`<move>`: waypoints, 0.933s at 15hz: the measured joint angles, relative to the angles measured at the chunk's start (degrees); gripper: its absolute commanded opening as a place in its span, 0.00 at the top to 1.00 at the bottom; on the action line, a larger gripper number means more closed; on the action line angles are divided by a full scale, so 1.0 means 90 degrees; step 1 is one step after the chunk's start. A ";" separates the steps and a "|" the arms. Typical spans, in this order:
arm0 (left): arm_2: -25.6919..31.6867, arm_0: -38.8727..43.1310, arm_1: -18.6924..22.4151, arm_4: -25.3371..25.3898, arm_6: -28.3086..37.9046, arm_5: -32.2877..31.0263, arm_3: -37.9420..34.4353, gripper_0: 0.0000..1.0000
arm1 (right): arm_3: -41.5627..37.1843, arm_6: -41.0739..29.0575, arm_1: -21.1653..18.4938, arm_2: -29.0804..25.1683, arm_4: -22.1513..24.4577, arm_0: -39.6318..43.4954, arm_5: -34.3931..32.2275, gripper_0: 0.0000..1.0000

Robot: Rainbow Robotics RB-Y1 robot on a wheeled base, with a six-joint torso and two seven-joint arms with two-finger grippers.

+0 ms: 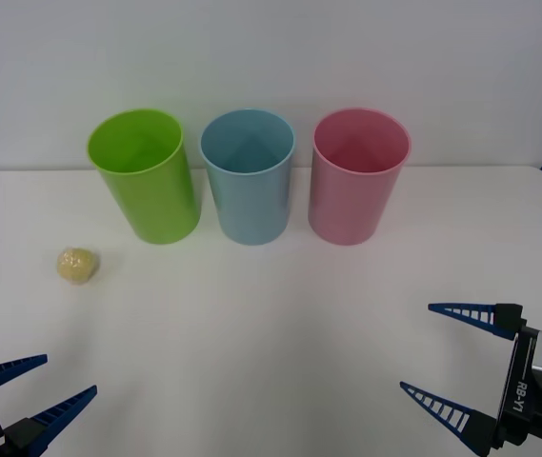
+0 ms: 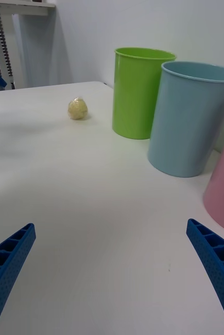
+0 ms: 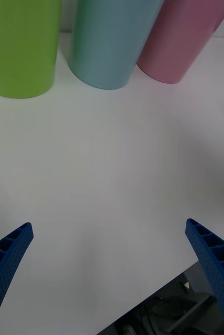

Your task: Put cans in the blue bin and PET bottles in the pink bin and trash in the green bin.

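I am looking at the big white worktop (image 1: 271, 324) first. Three bins are standing in a row at the back: the green bin (image 1: 145, 176) on my left, the blue bin (image 1: 249, 176) in the middle, the pink bin (image 1: 357, 176) on my right. All three are standing upright and look empty from here.

The left claw (image 1: 30, 398) is waiting raised at the near left corner, fingers wide apart, holding nothing. The right claw (image 1: 461, 362) is sitting at the near right, fingers wide apart too, empty.

The trash (image 1: 77, 265) is lying on the worktop just in front of the green bin, a bit to its left. It is ahead of the left claw, so I think that arm is nearer. It is a ball, so no long side matters.
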 measured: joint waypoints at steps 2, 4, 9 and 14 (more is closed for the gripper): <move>-0.0035 0.0003 -0.0007 0.0007 -0.0006 -0.0006 -0.0042 0.00 | 0.0000 0.0000 0.0000 0.0000 0.0000 0.0000 0.0000 0.00; -0.0190 0.0032 0.0055 -0.0034 0.0002 0.0073 -0.0286 0.00 | 0.0000 0.0000 0.0000 0.0000 0.0000 0.0000 0.0000 0.00; -0.0821 0.0201 0.0664 -0.0518 0.0713 0.0920 -0.0641 0.00 | 0.0000 0.0000 0.0000 0.0000 0.0000 0.0000 0.0000 0.00; -0.1710 0.0101 0.2193 -0.2019 0.3356 0.2527 -0.0766 0.00 | 0.0000 0.0000 0.0000 0.0000 0.0000 0.0000 0.0000 0.00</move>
